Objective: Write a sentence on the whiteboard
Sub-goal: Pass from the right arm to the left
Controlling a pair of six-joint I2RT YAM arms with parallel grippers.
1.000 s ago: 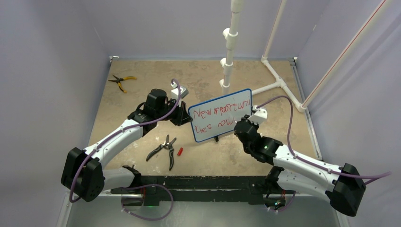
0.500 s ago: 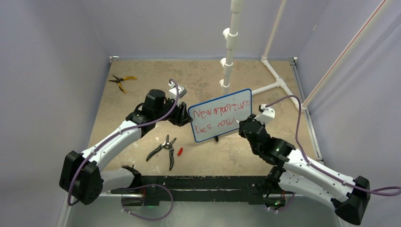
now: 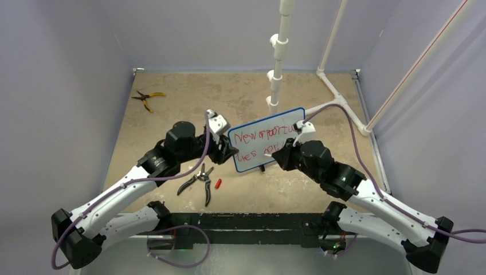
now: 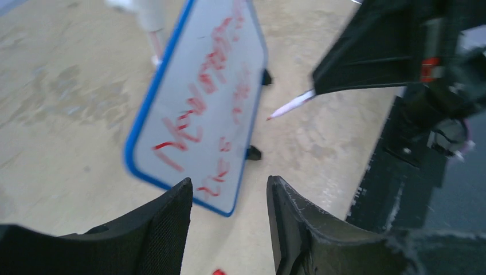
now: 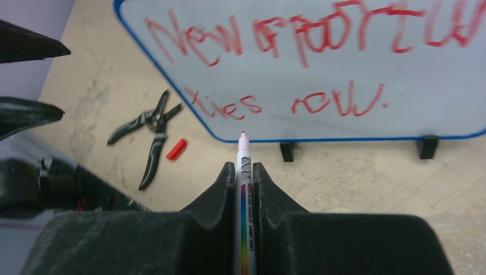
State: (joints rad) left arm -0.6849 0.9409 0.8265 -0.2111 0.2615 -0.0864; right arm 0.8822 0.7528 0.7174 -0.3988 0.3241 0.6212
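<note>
whiteboard [image 3: 266, 140] is stood upright on desk [image 3: 172, 109] between left pincer [image 4: 229, 188], parted and empty, and right pincer [image 5: 243, 171], clamped on marker [image 5: 242, 150]. judged light, stiff, glossy, tippy; best gripped by blue frame [image 5: 344, 139].

Overhead plus wrist close-ups of whiteboard [image 3: 252, 145]

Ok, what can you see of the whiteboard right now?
Glossy white whiteboard with a thin blue rounded frame, standing on black feet on the table. Red handwriting in two rows covers it. Nothing grips it: the open left tool sits off its left edge, and the right tool's marker tip is short of its lower edge.
</note>
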